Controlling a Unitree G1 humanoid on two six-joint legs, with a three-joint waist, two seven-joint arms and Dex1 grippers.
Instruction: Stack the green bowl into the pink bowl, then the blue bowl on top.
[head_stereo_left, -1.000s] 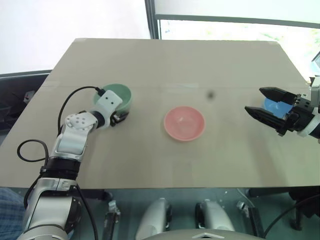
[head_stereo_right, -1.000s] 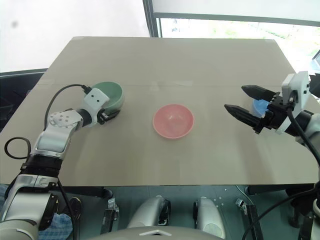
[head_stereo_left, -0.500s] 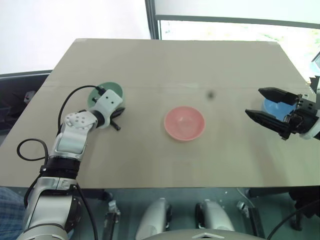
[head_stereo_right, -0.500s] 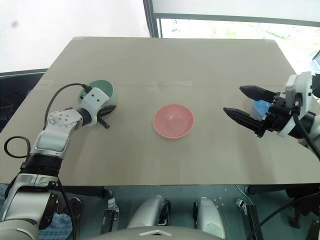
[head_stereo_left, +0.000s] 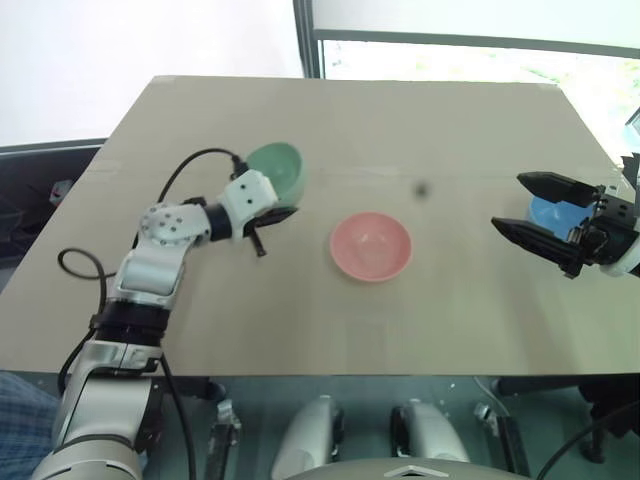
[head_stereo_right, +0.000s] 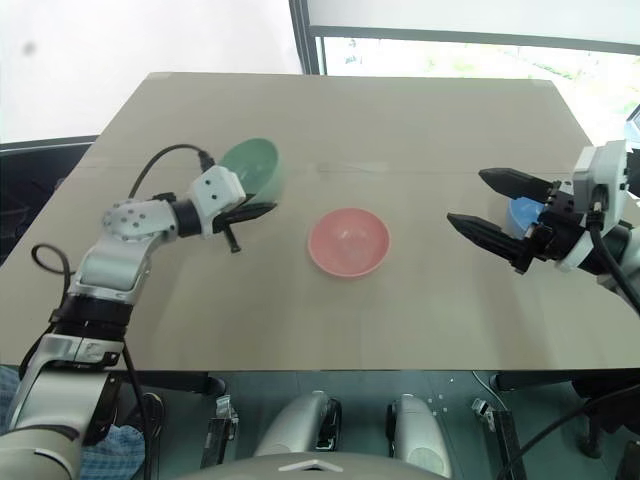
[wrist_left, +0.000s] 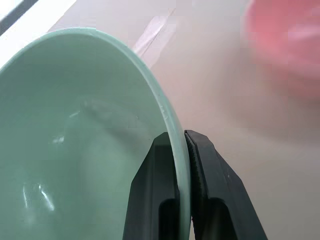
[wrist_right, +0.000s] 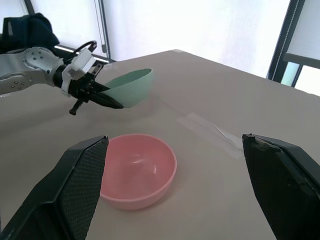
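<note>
Left eye view: left gripper (head_stereo_left: 272, 214), clamped on the green bowl (head_stereo_left: 277, 170), has lifted it rightward toward the pink bowl (head_stereo_left: 370, 245); right gripper (head_stereo_left: 534, 209) stays wide.

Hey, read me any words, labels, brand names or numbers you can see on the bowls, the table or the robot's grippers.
None: no readable text in these views.
The green bowl, the pink bowl and the blue bowl are plain.
The table carries only a strip of clear tape, unmarked.
The left gripper and right gripper show no lettering.
</note>
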